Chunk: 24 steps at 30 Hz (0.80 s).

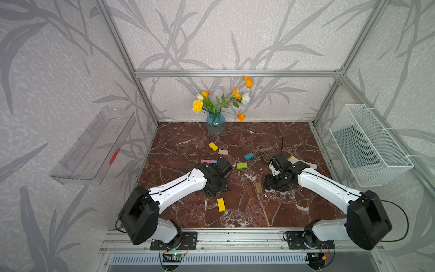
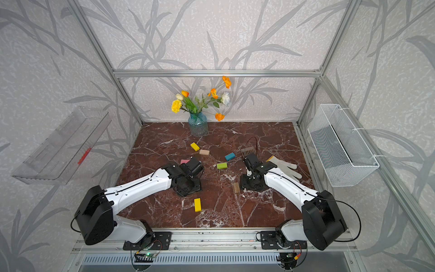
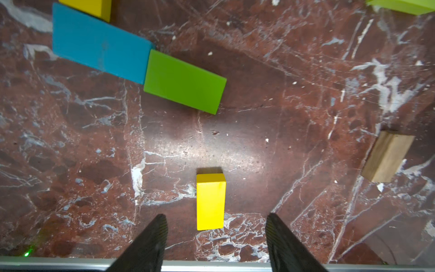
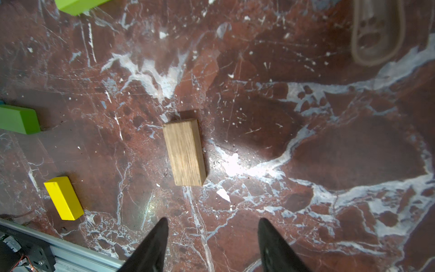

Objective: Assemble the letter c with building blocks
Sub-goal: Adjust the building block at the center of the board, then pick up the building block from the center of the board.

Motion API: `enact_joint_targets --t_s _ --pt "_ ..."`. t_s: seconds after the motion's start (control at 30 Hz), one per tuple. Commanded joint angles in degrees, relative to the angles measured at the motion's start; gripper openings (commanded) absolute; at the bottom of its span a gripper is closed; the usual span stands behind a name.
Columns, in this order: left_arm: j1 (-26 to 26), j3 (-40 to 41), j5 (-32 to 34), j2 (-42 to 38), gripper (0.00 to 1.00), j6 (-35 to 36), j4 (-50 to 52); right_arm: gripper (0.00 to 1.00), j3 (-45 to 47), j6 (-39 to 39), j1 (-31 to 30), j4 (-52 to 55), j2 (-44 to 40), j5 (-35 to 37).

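Observation:
Building blocks lie scattered on the marble table (image 1: 294, 207). A yellow block (image 3: 210, 201) (image 1: 221, 204) lies flat near the front. My left gripper (image 3: 215, 214) is open, its fingertips either side of that block's near end with clear gaps. In the left wrist view a blue block (image 3: 98, 43) and a green block (image 3: 184, 82) touch end to end, with another yellow block (image 3: 91, 8) beside the blue one. A brown wood block (image 4: 184, 152) (image 1: 258, 187) lies just ahead of my open, empty right gripper (image 4: 213, 219). Further back lie lime (image 1: 242, 165), blue (image 1: 249, 156), tan (image 1: 223, 152), yellow (image 1: 213, 146) and pink (image 1: 205, 161) blocks.
A brown slotted scoop (image 1: 266, 153) and a white glove (image 2: 284, 166) lie at the right. A glass vase (image 1: 215, 124) with flowers stands at the back. A wire basket (image 1: 372, 146) hangs on the right wall, a clear shelf (image 1: 94, 148) on the left.

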<state>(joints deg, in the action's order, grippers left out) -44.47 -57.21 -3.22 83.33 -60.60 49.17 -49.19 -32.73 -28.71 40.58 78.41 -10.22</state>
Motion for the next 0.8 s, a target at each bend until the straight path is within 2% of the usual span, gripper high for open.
enact_joint_targets --t_s 0.0,0.37,0.53,0.77 --pt "-1.37 0.79 0.78 2.23 0.67 -3.58 -2.16 0.61 0.82 1.44 0.89 -0.09 -1.33 -1.94" --pt "-6.54 0.05 2.55 7.67 0.55 -8.42 -1.91 0.61 2.82 1.95 3.98 -2.36 -2.02 -5.97" --pt "-9.28 -0.11 3.98 8.94 0.56 -12.61 -0.28 0.61 3.2 2.14 5.48 -2.26 -3.34 -7.07" --pt "-10.42 -4.23 5.81 13.34 0.63 -13.56 4.24 0.61 3.9 3.02 7.42 -2.48 -3.64 -9.83"
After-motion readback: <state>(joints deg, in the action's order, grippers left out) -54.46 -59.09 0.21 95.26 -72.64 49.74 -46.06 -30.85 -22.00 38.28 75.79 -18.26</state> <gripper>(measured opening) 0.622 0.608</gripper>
